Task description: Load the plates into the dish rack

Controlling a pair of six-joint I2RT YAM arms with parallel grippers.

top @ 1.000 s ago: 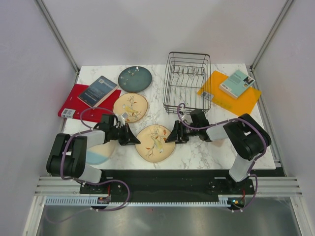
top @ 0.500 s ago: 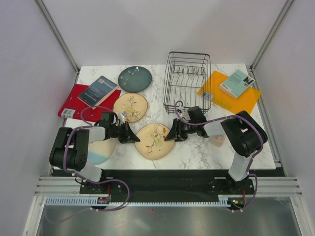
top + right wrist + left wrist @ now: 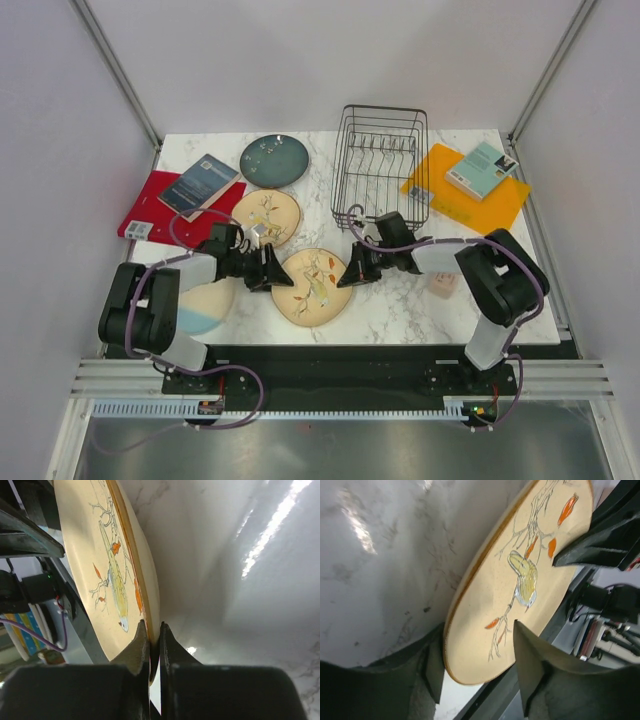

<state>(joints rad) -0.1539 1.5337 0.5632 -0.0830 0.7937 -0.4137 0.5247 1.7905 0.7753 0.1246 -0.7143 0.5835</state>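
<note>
A: Where does the near bird plate [image 3: 313, 287] lie against the right fingers [image 3: 167, 650]?

B: Its rim sits right between them. They are pressed together on it, one finger on the painted face and the other on the underside.

A: And the left fingers [image 3: 540, 680]?

B: Spread, at the opposite rim. The edge reaches into the gap between them, with one finger over the painted side and one on the bench [image 3: 390, 305] side. Whether either touches the plate, I cannot tell.

A: Is the plate flat on the bench?

B: I cannot tell that either.

A: And the rest?

B: The dish rack [image 3: 380, 165] stands beyond the right fingers, well apart from them. The second bird plate [image 3: 265, 218] lies just beyond the left fingers, and the dark teal plate [image 3: 274, 160] is farther out past it. The cream and pale blue plate [image 3: 200, 305] lies behind the left fingers, partly under that arm.
</note>
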